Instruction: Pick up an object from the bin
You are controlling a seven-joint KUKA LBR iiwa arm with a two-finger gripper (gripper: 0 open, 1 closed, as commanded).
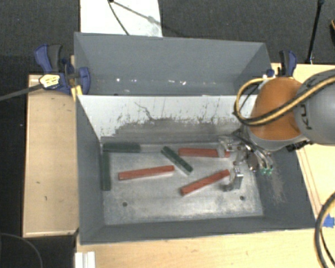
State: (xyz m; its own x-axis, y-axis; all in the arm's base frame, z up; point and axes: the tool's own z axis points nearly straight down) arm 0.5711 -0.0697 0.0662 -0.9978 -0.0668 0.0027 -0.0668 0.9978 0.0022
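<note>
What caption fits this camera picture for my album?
Robot claw low at the end of a red stick in the grey bin.

The grey arm [326,108] reached in from the right, its last link angled downward. An orange cover [273,113] wrapped the wrist, with yellow and black cables [251,88] looped around it. Beneath the wrist the metal claw [234,176] hung low, pointing down.

Red flat stick [204,183], lying diagonal, bin floor right of centre.
</note>
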